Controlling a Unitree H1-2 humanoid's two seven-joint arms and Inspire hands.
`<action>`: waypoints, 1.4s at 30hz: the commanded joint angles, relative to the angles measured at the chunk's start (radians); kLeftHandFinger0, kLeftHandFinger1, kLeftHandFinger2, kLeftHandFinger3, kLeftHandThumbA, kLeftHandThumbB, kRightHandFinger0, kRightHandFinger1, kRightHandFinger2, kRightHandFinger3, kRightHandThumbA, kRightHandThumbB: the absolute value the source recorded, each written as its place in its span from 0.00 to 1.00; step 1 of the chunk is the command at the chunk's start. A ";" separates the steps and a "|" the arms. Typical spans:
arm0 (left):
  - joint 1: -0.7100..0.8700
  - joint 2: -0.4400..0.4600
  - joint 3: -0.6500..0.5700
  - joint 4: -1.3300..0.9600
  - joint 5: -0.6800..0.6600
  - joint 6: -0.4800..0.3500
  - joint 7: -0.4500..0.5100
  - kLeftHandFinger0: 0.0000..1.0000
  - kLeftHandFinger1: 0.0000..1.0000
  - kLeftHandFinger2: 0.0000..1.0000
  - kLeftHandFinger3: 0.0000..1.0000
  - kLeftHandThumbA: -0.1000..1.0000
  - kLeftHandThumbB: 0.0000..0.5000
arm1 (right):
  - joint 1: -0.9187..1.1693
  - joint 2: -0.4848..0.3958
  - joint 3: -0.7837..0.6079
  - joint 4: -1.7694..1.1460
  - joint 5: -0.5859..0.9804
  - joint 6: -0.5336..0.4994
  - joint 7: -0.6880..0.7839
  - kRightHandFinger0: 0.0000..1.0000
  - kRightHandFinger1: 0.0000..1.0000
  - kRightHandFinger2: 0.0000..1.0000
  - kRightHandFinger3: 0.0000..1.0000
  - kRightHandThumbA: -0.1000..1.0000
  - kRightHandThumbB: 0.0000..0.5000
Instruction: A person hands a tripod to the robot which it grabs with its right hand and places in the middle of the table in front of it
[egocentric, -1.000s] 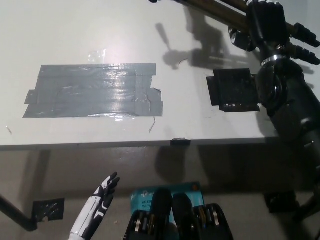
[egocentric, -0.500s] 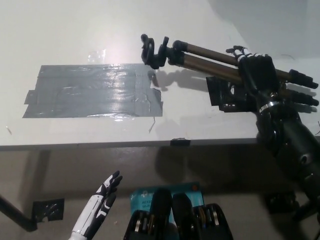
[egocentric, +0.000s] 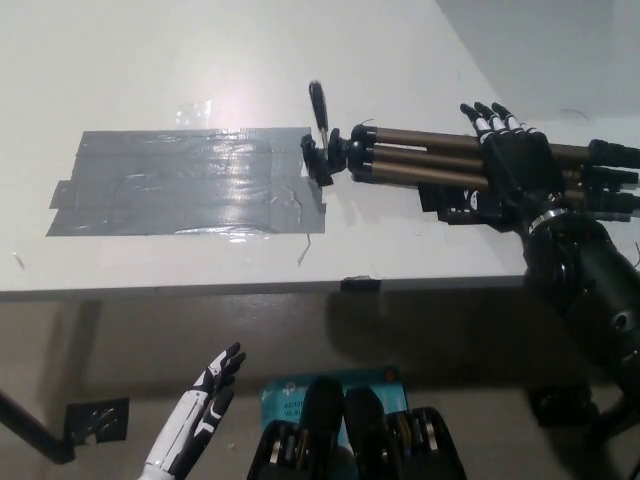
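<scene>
Placing: tripod (egocentric: 420, 165) flat on desk (egocentric: 150, 60) under fingers (egocentric: 492, 118) of right hand (egocentric: 515, 165), spread wide, no grip. Next: lift clear without nudging. Left hand (egocentric: 200, 410) idle, open, below desk edge.

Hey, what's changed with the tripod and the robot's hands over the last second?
The tripod swung down from the upper right and now lies on the table, its head beside the grey tape patch. The right robot hand, closed on the legs before, now has its fingers stretched out, apparently letting go. The left robot hand stayed low below the table edge; the tape did not move.
</scene>
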 joint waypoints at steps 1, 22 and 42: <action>-0.018 0.011 -0.003 -0.013 0.016 -0.010 -0.009 1.00 1.00 1.00 1.00 1.00 0.72 | -0.040 -0.181 -0.121 -0.467 0.618 0.213 0.885 1.00 1.00 1.00 1.00 0.68 1.00; -0.033 0.018 -0.005 -0.019 0.019 -0.001 -0.014 1.00 1.00 1.00 1.00 1.00 0.72 | -0.011 -0.257 -0.662 -1.264 1.692 0.377 0.615 1.00 1.00 1.00 1.00 1.00 0.92; -0.058 0.017 -0.011 -0.011 0.025 0.005 -0.019 1.00 1.00 1.00 1.00 1.00 0.72 | 0.092 -0.276 -0.647 -1.522 1.216 0.211 0.393 1.00 1.00 1.00 1.00 1.00 0.93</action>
